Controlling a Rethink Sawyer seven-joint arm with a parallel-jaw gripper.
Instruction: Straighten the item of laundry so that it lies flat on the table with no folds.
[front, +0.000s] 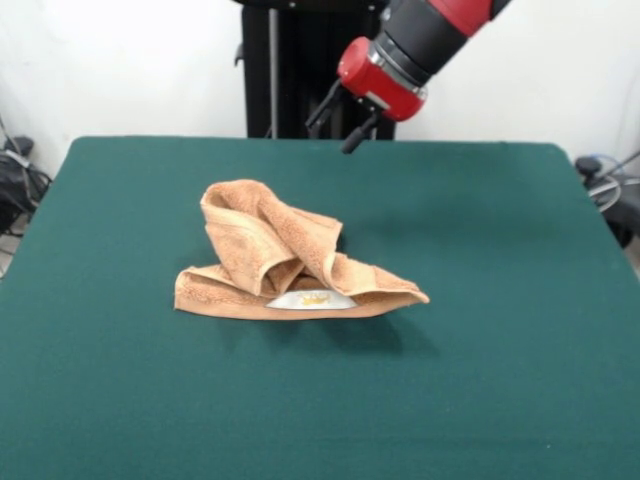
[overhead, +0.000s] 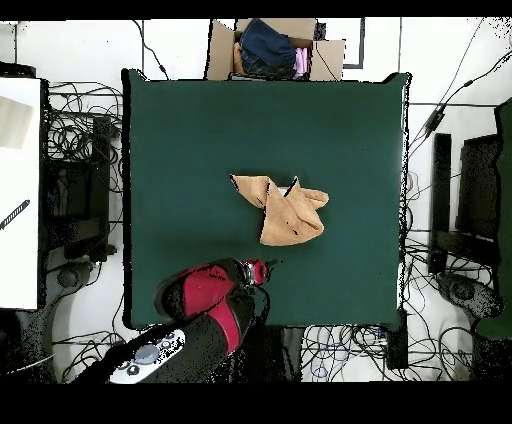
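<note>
The towel (front: 290, 265) is what matters here, but start at the gripper (front: 340, 125): it hangs in the air above the robot's edge of the table (front: 500, 380), its two dark fingers (front: 353, 137) spread apart with nothing between them, tilted down toward the cloth. Out from the gripper, toward the middle of the table and well below it, sits the towel, apart from the fingers and touching nothing but the green top.

It is far from flat. The end nearest the gripper stands up in a rounded hump, a band of cloth twists across the top of the heap, and the side farthest from the gripper lies as a low folded strip with a small white label (front: 312, 298) peeking out from under a flap (in the overhead view the whole thing reads as a lopsided two-lobed wedge). So the job, as I judge it, has hardly started on this heap.

What could go wrong: the layers are stacked, so a pinch on the hump may catch two or three plies at once and drag the bundle without opening it. Pulling a twisted band could tighten the twist. A grip on a thin edge could slip, dropping the cloth into fresh folds.
</note>
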